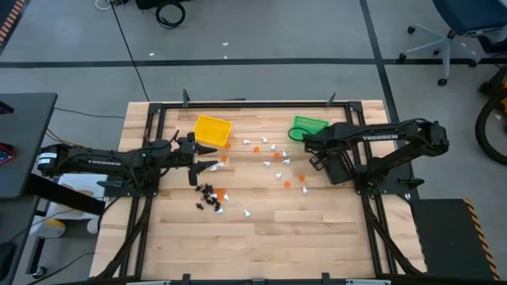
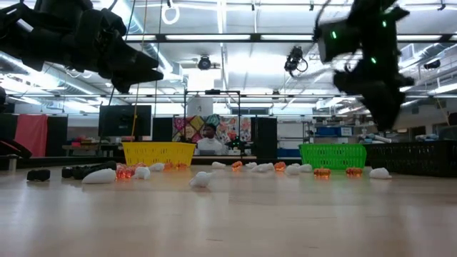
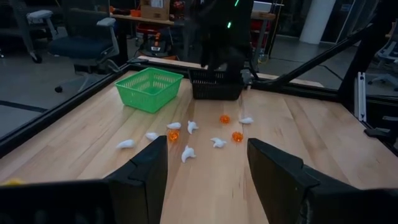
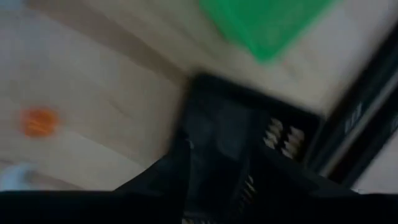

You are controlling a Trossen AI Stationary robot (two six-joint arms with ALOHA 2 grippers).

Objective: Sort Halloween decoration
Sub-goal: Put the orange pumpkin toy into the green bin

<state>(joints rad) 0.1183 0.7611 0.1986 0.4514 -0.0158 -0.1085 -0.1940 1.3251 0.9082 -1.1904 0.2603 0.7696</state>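
The Halloween decoration is many tiny trinkets on the wooden table. White and orange ones point(image 1: 273, 156) are scattered in the middle, and they also show in the left wrist view point(image 3: 188, 133). Black ones point(image 1: 208, 195) lie in a cluster nearer the front. My left gripper point(image 1: 211, 158) is open and empty above the table, just in front of the yellow bin point(image 1: 212, 131); its fingers point(image 3: 147, 177) point toward the scattered trinkets. My right gripper point(image 1: 319, 150) hovers over the black bin point(image 1: 337, 169), beside the green bin point(image 1: 307, 127).
The three bins stand along the far half of the table: yellow at the left, green and black at the right. A black metal frame point(image 1: 253, 104) runs around the table. Bare wood lies toward the near edge point(image 1: 261, 245). A person point(image 2: 209, 139) sits far behind the table.
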